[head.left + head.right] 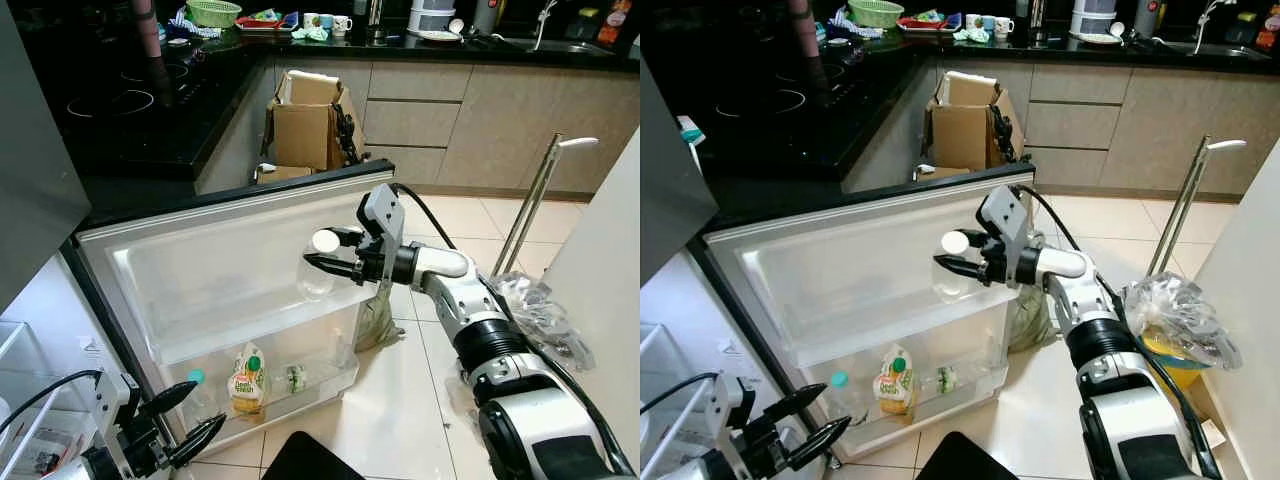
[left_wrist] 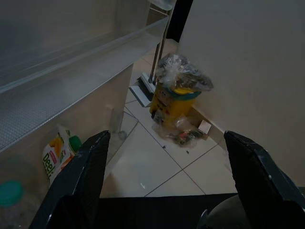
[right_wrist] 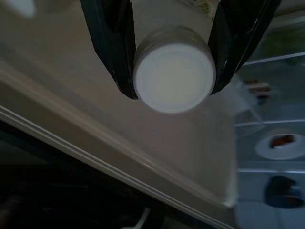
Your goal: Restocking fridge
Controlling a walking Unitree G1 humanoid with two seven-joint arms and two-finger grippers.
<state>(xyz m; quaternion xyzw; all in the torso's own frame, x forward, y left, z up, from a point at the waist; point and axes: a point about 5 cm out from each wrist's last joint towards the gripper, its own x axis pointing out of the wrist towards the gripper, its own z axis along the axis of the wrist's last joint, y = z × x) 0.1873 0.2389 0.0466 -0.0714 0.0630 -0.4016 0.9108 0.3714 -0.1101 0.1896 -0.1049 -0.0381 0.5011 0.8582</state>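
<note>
Left eye view shows the right hand [image 1: 322, 262] clamped on a white-capped clear bottle [image 1: 318, 272] just above the fridge door's upper shelf [image 1: 250, 325] — best lowered upright until its base seats behind the rail — while the left hand [image 1: 195, 415] hangs open.

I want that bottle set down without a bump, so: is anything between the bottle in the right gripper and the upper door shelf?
Nothing visible blocks it. The right gripper holds the clear white-capped bottle by its neck, right at the upper door shelf, which looks bare there. The juice carton and other bottles sit in the lower shelf.
</note>
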